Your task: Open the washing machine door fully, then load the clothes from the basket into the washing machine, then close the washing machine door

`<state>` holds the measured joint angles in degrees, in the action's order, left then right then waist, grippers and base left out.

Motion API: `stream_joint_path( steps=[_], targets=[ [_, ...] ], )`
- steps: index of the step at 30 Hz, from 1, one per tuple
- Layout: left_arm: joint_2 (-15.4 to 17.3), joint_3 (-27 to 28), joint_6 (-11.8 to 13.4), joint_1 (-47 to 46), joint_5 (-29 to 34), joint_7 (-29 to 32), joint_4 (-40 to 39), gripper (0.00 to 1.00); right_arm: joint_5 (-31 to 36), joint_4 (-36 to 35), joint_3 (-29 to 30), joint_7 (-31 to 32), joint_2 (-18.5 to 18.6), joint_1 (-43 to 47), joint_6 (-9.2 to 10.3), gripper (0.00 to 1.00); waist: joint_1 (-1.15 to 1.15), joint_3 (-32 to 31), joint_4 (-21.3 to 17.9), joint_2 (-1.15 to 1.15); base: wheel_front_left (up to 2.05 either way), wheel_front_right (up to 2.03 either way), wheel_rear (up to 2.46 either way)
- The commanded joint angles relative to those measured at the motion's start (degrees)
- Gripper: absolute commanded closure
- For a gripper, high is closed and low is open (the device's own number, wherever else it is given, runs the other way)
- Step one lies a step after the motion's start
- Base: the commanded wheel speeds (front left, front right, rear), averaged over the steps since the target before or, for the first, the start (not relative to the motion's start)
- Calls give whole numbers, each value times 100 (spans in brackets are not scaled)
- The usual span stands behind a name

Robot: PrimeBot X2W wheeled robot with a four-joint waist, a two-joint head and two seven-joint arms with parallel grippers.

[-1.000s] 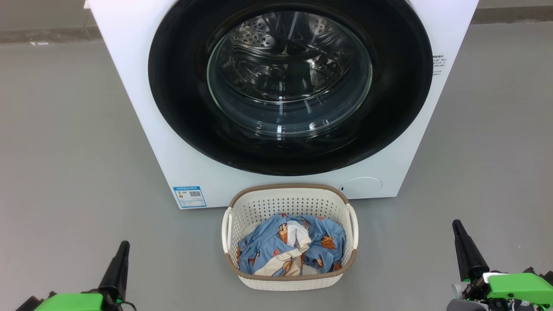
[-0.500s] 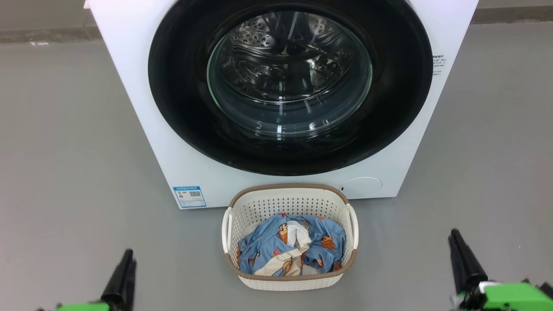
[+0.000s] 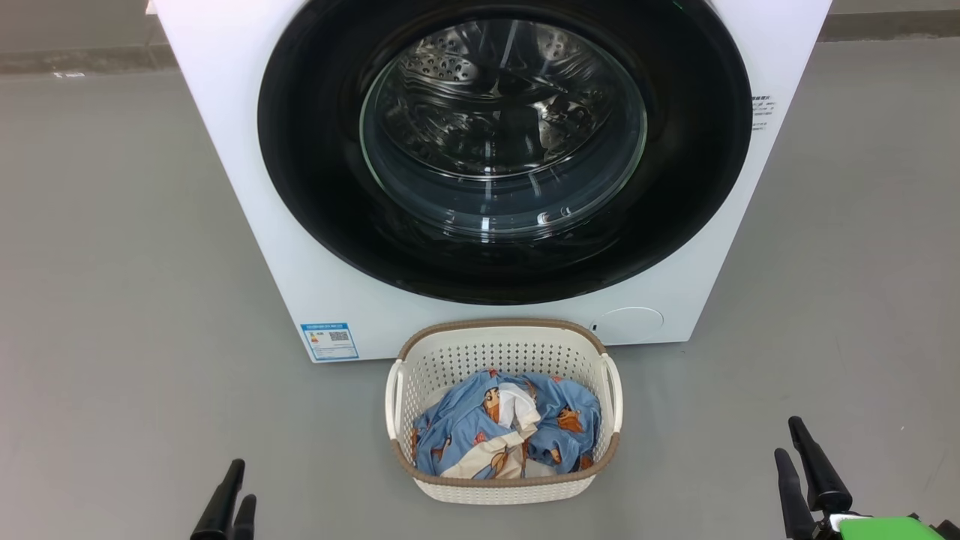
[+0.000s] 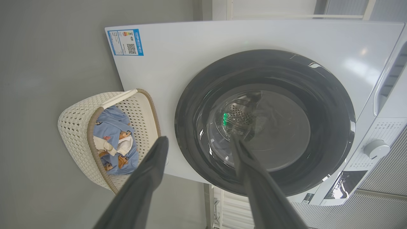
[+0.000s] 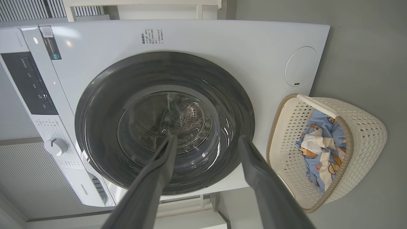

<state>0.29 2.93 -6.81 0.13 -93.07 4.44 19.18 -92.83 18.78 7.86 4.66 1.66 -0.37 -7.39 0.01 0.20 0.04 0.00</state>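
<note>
**At the washer front: door shut, both grippers spread and empty**

On the front of the washing machine (image 3: 229,150), the washing machine door (image 3: 502,142) sat closed, flush in its opening, so the first step was not yet done. Its wide rim was glossy black and smooth. The centre was a bulging bowl of clear glass, with the holed steel drum visible through it. No handle or hinge side could be made out. I judged slipping the main risk: hard, narrow fingers on that slick curved rim could skate off rather than pull. A poke at the glass would gain nothing.

Just below, close against the white cabinet, stood the basket (image 3: 501,326), cream plastic with punched sides and a brown woven-look rim. The clothes (image 3: 502,431) lay crumpled inside, soft blue cloth with orange figures and cream patches. A low reach could knock the light basket aside, and limp cloth might trail or snag.

The left gripper (image 3: 244,484) and the right gripper (image 3: 787,437) hovered over the grey floor (image 3: 112,300), well apart from everything, fingers parted wide and holding nothing.
</note>
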Motion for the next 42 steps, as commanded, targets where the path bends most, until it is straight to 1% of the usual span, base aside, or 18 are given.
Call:
stream_joint_path(
  steps=[1,9,15,23,24,26,27,36,42],
  targets=[
    [78,9,-23,-144,73,-55,-186,0,82,-201,-9,-52,55,-86,-1,0,-1,2,3,0,0,0,0],
    [91,-26,-26,-162,230,-189,-251,0,331,-346,-135,-220,194,-63,-2,0,-1,6,15,0,0,0,0],
    [101,-12,-29,-188,531,-291,-315,0,722,-495,-136,-323,257,-84,-2,0,-1,14,21,0,0,0,0],
    [114,74,-32,-214,1265,-426,-383,0,1318,-735,-217,-458,361,-95,-3,0,-1,15,34,0,0,0,0],
    [114,74,-32,-214,1265,-426,-383,0,1318,-735,-217,-458,361,-95,-3,0,-1,15,34,0,0,0,0],
    [119,101,-33,-222,1537,-476,-420,0,1578,-816,-259,-508,407,-96,-3,0,-1,17,41,0,0,0,0],
    [119,101,-33,-222,1537,-476,-420,0,1578,-816,-259,-508,407,-96,-3,0,-1,17,41,0,0,0,0],
    [133,85,21,-244,2295,-628,-561,0,2503,-945,-405,-659,553,-110,-4,0,-1,30,64,0,0,0,0],
    [143,30,66,-248,2919,-730,-656,0,3132,-982,-514,-760,640,-118,-4,0,-1,50,71,0,0,0,0]
  ],
)
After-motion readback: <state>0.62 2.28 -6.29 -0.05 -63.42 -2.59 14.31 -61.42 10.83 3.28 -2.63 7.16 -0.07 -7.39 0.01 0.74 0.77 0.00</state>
